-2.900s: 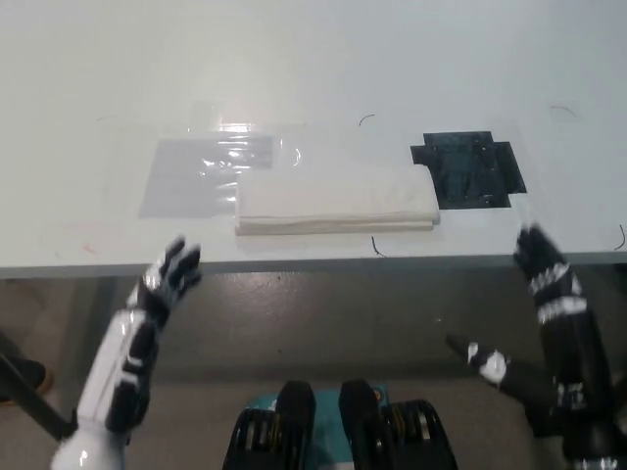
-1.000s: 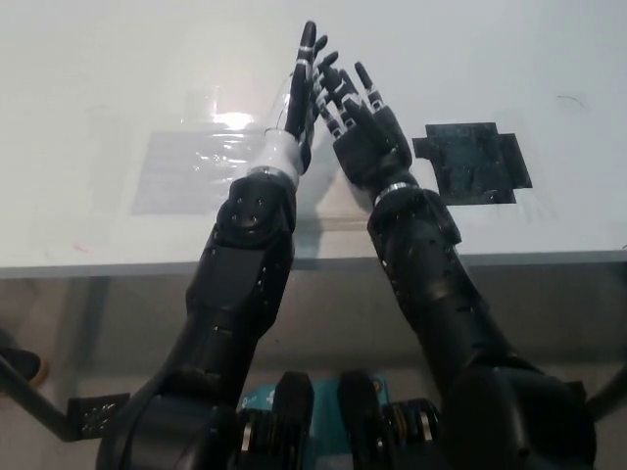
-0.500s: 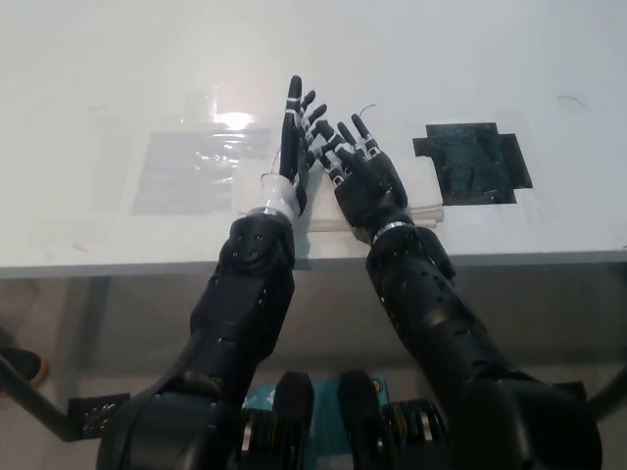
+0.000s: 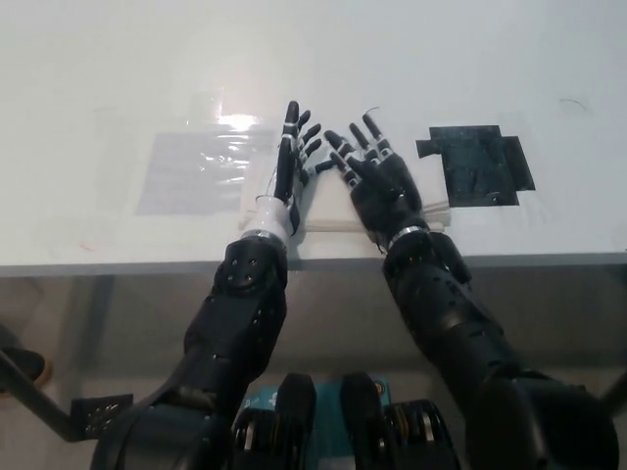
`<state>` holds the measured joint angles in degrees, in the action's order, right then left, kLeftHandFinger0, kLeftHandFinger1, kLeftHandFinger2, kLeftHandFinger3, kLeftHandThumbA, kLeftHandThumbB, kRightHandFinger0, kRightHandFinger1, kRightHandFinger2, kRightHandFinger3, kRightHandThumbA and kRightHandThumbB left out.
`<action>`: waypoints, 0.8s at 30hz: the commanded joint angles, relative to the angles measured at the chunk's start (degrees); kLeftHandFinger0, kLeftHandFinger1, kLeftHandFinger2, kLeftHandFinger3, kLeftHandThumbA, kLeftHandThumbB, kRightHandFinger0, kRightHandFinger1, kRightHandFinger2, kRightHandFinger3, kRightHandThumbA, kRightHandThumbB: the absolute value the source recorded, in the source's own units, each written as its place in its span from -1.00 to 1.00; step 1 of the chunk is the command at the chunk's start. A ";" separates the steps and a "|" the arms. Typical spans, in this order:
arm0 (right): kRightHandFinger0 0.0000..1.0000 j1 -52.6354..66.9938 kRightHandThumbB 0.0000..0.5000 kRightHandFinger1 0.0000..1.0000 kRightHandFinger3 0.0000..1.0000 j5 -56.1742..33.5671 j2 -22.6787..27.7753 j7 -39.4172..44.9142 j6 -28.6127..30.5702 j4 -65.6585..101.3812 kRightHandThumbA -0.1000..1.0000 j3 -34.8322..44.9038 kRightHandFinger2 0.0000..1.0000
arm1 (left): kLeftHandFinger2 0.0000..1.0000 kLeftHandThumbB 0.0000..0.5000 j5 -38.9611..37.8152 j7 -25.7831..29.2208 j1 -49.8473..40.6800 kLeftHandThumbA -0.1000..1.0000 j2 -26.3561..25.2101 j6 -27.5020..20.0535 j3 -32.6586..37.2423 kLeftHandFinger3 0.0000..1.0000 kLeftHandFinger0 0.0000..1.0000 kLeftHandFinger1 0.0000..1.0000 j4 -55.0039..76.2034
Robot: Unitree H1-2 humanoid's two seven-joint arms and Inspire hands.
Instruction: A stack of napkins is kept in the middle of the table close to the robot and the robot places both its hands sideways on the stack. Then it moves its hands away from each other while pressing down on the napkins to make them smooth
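the stack of napkins (image 4: 333, 211) lies at the middle of the frame, close to the near edge of the white table (image 4: 411, 59), with most of its top hidden under the two hands. the left hand (image 4: 290, 168) stands on its edge at the stack's left part, fingers straight and slightly fanned, holding nothing. the right hand (image 4: 377, 176) lies more palm-down over the stack's middle and right, fingers spread wide, also holding nothing. the two hands are just beside each other, fingertips near.

the step in hand looks like the spreading apart of both hands on the stack; it seems only just begun. the next move probably calls for downward pressure kept even while the left hand slides further toward frame left and the right toward frame right. the right hand may need turning onto its side.

counted: one stack and two hands. left of the stack lies one clear plastic sheet (image 4: 196, 171), and one patch of black tape (image 4: 477, 164) sits at the stack's right.
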<state>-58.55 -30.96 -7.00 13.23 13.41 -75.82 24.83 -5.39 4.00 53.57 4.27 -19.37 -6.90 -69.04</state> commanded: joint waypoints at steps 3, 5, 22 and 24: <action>1.00 0.08 -0.07 1.00 1.00 1.28 4.40 0.22 4.21 0.00 1.00 -0.31 1.00 | 1.00 0.11 -3.04 -0.62 -3.27 1.00 -2.79 0.80 -2.84 1.00 1.00 1.00 3.03; 1.00 -0.60 -0.11 1.00 1.00 1.47 4.95 -0.08 4.30 -0.29 1.00 -0.50 1.00 | 1.00 0.11 -3.84 -1.02 -3.94 1.00 -3.17 1.00 -3.82 1.00 1.00 1.00 6.15; 1.00 -0.17 -0.20 1.00 1.00 0.36 6.83 1.19 3.92 -0.53 1.00 0.79 1.00 | 1.00 0.08 -7.50 -3.89 -8.08 1.00 -6.12 8.28 -6.66 1.00 1.00 1.00 20.21; 1.00 0.59 -0.18 1.00 1.00 0.44 7.57 1.61 4.15 -0.32 1.00 0.85 1.00 | 1.00 -0.01 -7.51 -4.27 -8.74 1.00 -7.07 8.89 -6.50 1.00 1.00 1.00 21.62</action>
<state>-57.23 -30.21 -0.69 13.12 15.44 -76.37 25.16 -11.63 1.42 44.37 -0.98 -12.41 -13.26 -50.61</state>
